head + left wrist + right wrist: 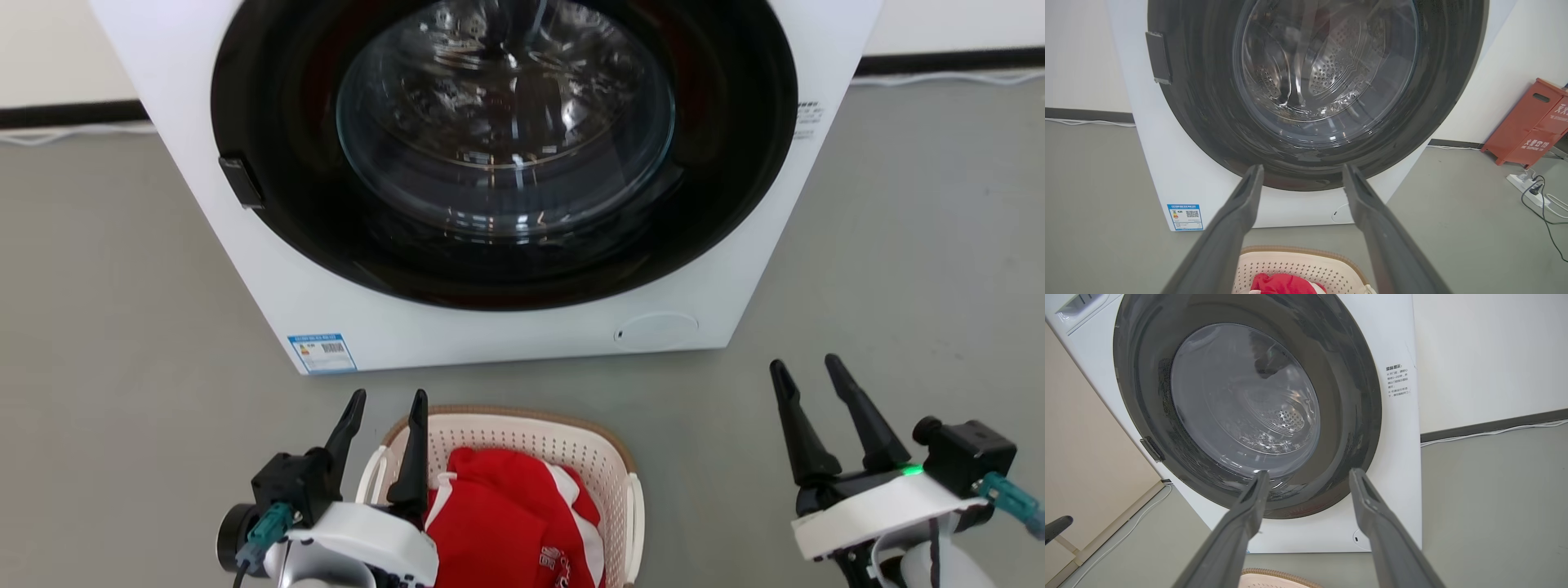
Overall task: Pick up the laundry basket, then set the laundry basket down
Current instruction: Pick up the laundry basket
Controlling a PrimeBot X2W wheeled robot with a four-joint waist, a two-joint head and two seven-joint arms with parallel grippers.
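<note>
The cream-white perforated laundry basket [571,445] with a brown rim stands on the grey floor at the bottom of the head view, in front of the washer, holding a red and white garment [506,523]. My left gripper [388,400] is open above the basket's left edge, by its white loop handle. My right gripper [808,366] is open over bare floor, well to the right of the basket. In the left wrist view the basket [1298,263] lies below the open left gripper [1302,167]. The right wrist view catches a sliver of the basket's rim [1274,573] under the open right gripper [1308,473].
A white front-loading washer [490,327] with a shut dark round door [506,147] stands close behind the basket. A red box [1531,122] and a power strip with cables [1531,190] sit by the wall to the washer's right. Grey floor spreads on both sides.
</note>
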